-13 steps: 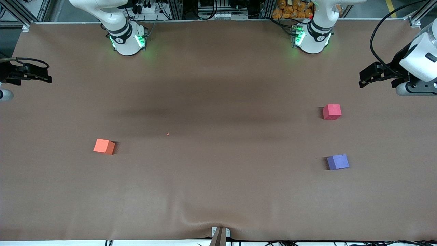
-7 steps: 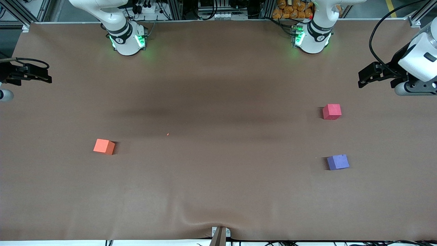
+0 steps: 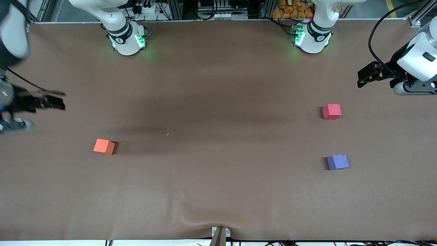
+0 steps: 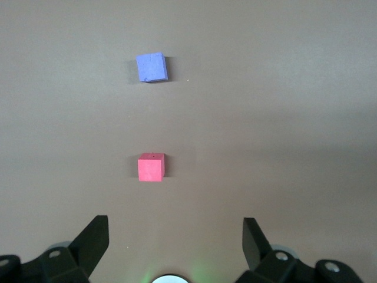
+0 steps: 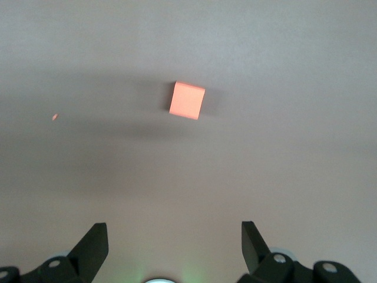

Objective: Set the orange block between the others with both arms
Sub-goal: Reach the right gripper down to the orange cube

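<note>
Toward the right arm's end of the table (image 3: 218, 191), the orange block (image 3: 104, 146) sits alone on the brown cover, with bare surface all round it. The right tool (image 3: 51, 102) hangs over the table's edge at that end, its fingers spread wide and holding nothing. At the left arm's end lie the pinkish-red cube (image 3: 332, 111) and the purple-blue cube (image 3: 338, 162), well apart, the purple-blue one nearer the front camera, with open cover between them. The left tool (image 3: 367, 76) hovers over the table near that end's edge, also wide open and empty.

From the right wrist view only the orange block (image 5: 187, 100) and a tiny orange speck (image 5: 54, 117) show past the spread fingers (image 5: 94, 244). From the left wrist view both cubes show, pinkish-red (image 4: 151, 167) and purple-blue (image 4: 152, 66), but not the orange block.

A wide bare stretch separates the block from the two cubes; only the speck (image 3: 167, 134) lies in it.
</note>
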You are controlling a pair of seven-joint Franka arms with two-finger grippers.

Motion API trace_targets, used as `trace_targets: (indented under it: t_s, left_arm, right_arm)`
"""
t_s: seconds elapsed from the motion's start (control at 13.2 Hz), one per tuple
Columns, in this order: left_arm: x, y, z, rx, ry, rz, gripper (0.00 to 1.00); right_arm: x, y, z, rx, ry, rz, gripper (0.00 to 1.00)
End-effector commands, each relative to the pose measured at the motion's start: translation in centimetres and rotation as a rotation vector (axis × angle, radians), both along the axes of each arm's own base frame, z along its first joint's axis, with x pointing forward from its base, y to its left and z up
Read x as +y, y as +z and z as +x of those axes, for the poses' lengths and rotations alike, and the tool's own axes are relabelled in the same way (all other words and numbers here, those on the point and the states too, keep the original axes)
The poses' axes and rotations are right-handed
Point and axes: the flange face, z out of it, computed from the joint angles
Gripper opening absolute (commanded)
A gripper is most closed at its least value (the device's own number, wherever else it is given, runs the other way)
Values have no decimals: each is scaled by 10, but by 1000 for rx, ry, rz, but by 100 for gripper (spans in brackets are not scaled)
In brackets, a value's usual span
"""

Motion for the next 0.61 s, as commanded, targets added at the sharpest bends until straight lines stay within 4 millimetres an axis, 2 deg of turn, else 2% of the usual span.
trace_targets:
  t_s: [0.0, 0.23, 0.38, 0.53]
  left_arm:
    - [0, 6, -7, 0, 13, -16, 100]
    - [-2, 6, -7, 0, 10, -16, 100]
    - [1, 6, -6, 0, 13, -16, 100]
    - [2, 6, -6, 0, 15, -16, 100]
  right_arm:
    - [-2, -74, 34, 34, -8, -34, 100]
    - [0, -125, 48, 60, -21, -7, 100]
    - [-16, -173, 54, 84, -95, 93, 100]
    - [-22, -204, 53, 60, -116, 110, 100]
